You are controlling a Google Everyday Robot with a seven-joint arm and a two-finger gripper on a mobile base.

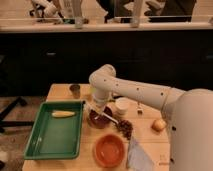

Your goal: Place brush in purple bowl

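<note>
The purple bowl (100, 119) stands on the wooden table just right of the green tray. The brush (106, 116) is a thin whitish stick that slants across the bowl, from its upper left rim down to its right rim. My gripper (96, 104) hangs straight down from the white arm, right over the bowl's back left rim and at the brush's middle. I cannot tell whether it holds the brush.
A green tray (50, 140) with a yellow corn cob (63, 114) lies at the left. An orange bowl (109, 149) is in front. A white cup (121, 106), a fork (139, 107), dark grapes (125, 128), a yellowish fruit (159, 125) and a metal cup (75, 90) stand around.
</note>
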